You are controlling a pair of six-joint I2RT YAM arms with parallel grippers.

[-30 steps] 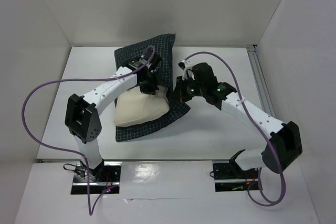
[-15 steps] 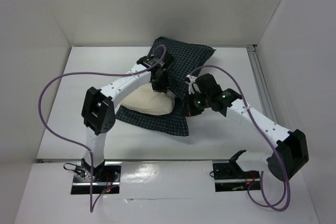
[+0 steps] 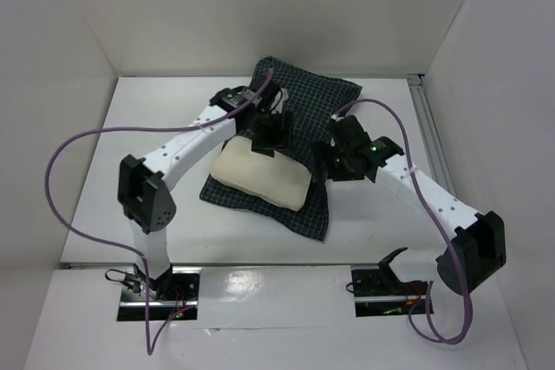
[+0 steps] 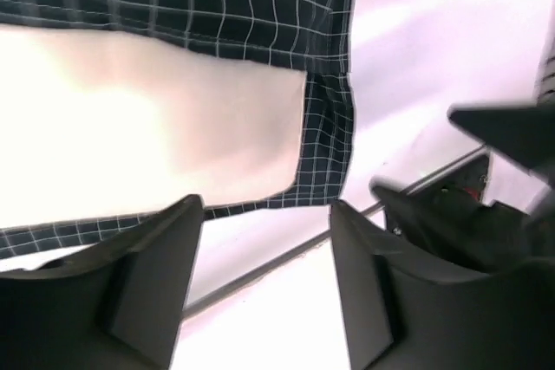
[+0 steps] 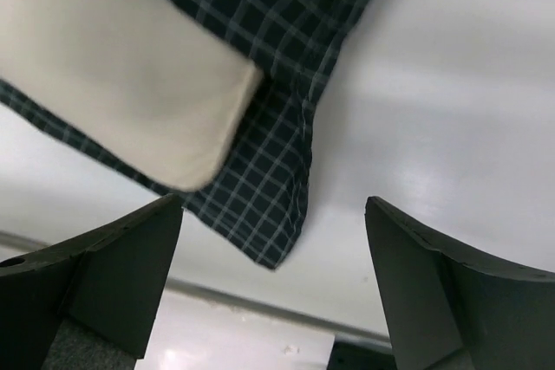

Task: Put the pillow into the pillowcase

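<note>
No legible text, labels, brands or nos. are seen in any view; none can be read on pillow point(image 3: 263, 176) or pillowcase point(image 3: 305, 101).

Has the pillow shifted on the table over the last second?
Yes. The pillow has slid right, toward the rail along the right edge, and turned clockwise in the top view.

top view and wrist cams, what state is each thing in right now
pillow: lying on the pillowcase, mostly uncovered
pillowcase: spread out under the pillow, showing past its edges
left pincer: open, holding nothing
right pincer: open wide, holding nothing
</note>
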